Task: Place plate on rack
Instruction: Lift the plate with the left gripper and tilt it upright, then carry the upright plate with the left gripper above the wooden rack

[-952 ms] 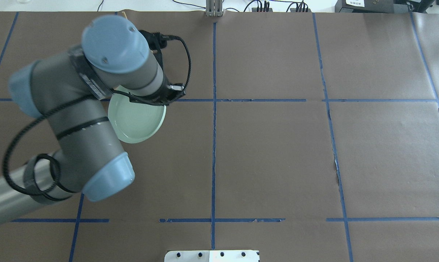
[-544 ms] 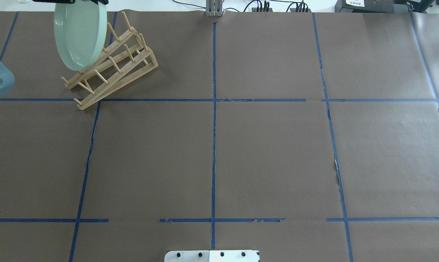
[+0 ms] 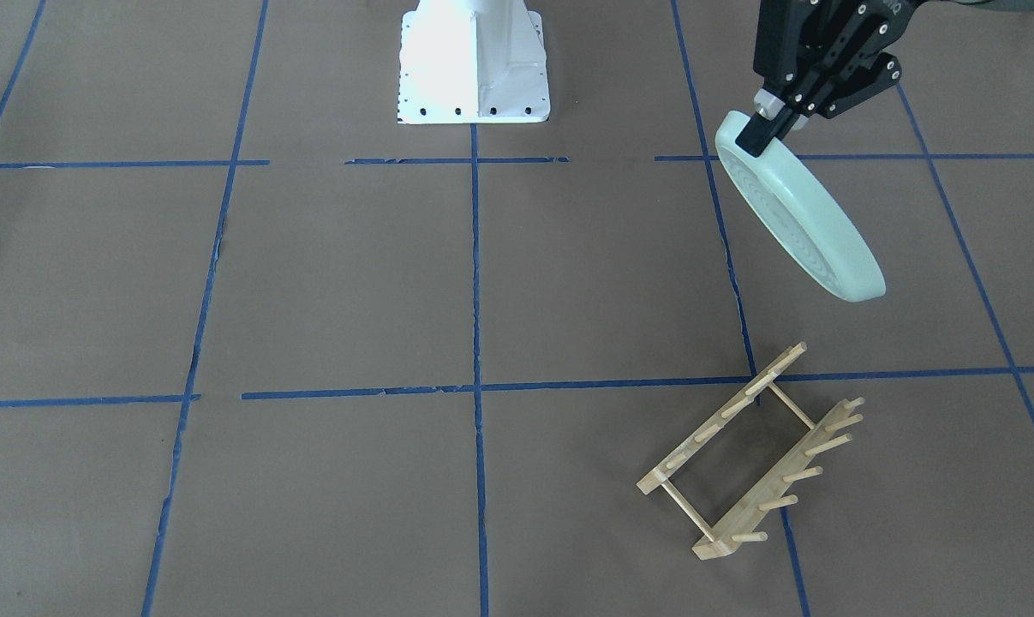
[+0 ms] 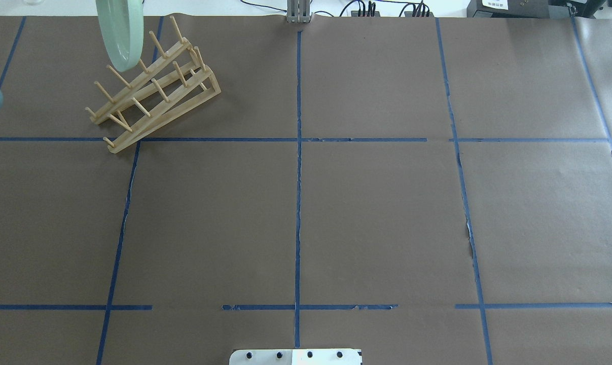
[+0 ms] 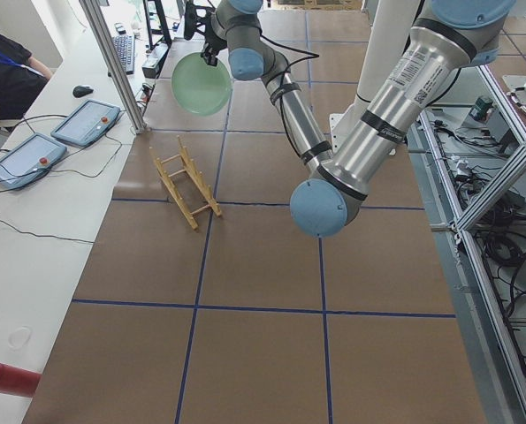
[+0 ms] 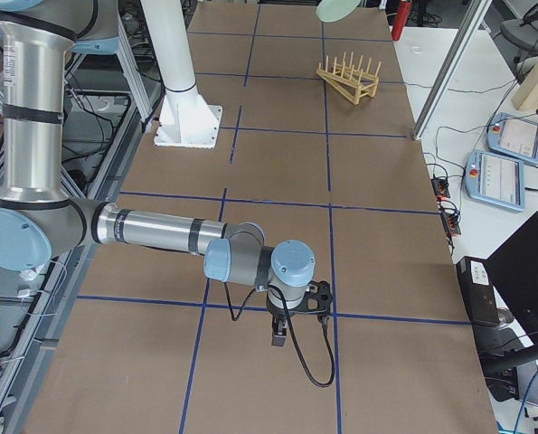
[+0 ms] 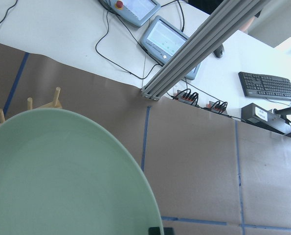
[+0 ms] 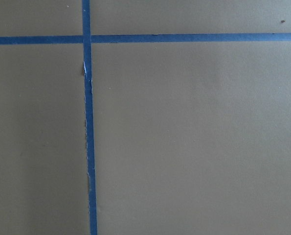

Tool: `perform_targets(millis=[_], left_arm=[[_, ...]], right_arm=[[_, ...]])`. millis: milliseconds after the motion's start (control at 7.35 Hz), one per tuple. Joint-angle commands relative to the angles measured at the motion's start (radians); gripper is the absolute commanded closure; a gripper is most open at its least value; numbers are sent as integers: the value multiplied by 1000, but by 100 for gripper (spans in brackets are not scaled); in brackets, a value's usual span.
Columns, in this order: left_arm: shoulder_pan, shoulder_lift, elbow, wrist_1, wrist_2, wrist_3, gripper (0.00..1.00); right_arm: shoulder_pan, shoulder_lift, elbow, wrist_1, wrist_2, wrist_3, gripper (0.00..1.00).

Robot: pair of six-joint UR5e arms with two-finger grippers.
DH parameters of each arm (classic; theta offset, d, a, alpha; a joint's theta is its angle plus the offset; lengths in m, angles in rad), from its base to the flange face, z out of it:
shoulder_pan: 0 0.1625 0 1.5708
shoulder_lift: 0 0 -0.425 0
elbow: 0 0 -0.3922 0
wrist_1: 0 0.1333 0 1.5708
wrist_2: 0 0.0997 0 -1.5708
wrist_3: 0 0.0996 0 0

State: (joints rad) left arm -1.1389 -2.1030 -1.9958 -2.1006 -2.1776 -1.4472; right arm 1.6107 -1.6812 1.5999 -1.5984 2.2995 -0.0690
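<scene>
My left gripper (image 3: 758, 128) is shut on the rim of the pale mint-green plate (image 3: 803, 227) and holds it tilted, almost on edge, in the air. The plate hangs above and behind the light-wood rack (image 3: 748, 454), apart from it. In the overhead view the plate (image 4: 120, 35) shows edge-on over the far end of the rack (image 4: 153, 86). The lower left of the left wrist view is filled by the plate (image 7: 62, 176), with rack pegs (image 7: 57, 94) just beyond it. My right gripper (image 6: 282, 330) hovers low over bare table far from the rack; I cannot tell if it is open or shut.
The white robot base (image 3: 474, 64) stands at the table's middle edge. An aluminium post (image 5: 112, 62) and operators' tablets (image 5: 24, 159) are just beyond the rack. A red cylinder (image 5: 6, 378) lies off the table's near corner.
The left arm swung out of the overhead view, uncovering the rack. The plate rose from low and flat to the far left, and has turned more on edge over the rack's far end.
</scene>
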Motion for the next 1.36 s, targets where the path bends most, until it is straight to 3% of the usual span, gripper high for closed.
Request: perform_targets(millis=[0,272,408,680,952,1224], left_arm=[[-1,119,104,-436,4,-184,100],[1,158,216,-716,28,-373,100],[10,149,270,-828,127,-454,100],[48,106,377,-920,267,-464,100],[106,51,588,-1111,379,-463,100],[131,32,634,-1142,417,-464,100]], right_arm=[[0,0,0,0,0,0,0],[0,0,0,0,0,0,0],[1,0,0,0,0,0,0],[0,0,0,0,0,0,0],[0,0,0,0,0,-2,0],[0,0,0,0,0,0,0]])
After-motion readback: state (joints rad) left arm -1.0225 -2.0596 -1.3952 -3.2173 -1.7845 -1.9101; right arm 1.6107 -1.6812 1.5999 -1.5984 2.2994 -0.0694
